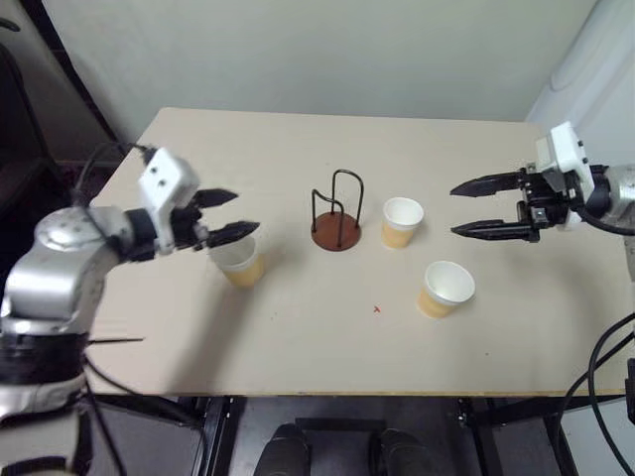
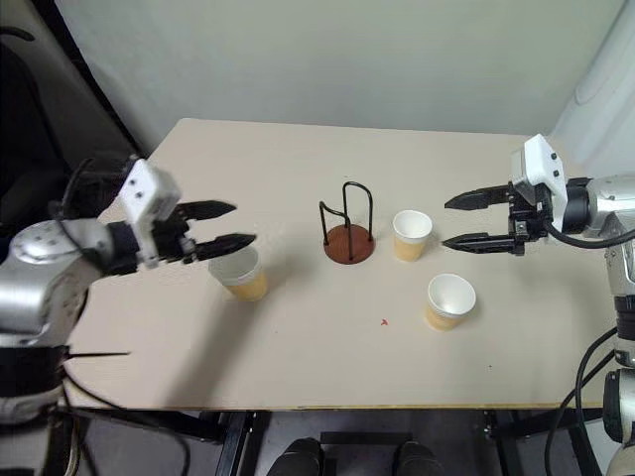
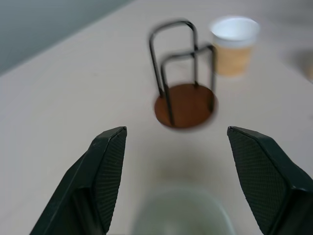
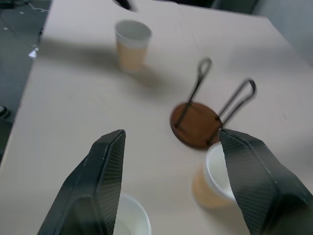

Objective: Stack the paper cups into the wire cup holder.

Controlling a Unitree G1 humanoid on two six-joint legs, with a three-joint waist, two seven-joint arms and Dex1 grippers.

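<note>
The wire cup holder [image 1: 336, 220] stands near the table's middle, a reddish-brown disc with dark wire hoops and nothing inside. One paper cup [image 1: 401, 221] stands upright just right of it, and another paper cup [image 1: 445, 288] sits nearer the front right. A third paper cup [image 1: 239, 261] stands at the left, directly under my left gripper [image 1: 226, 215], which hovers open above its rim with nothing held. My right gripper [image 1: 462, 207] hangs open over the table's right side, pointing left toward the cups. In the left wrist view the holder [image 3: 185, 100] lies ahead between the fingers.
The beige table [image 1: 298, 347] has bare room across its front and back. A small red mark [image 1: 376, 309] lies on it near the front. A pale wall stands behind, and the table's right edge is close to the right arm.
</note>
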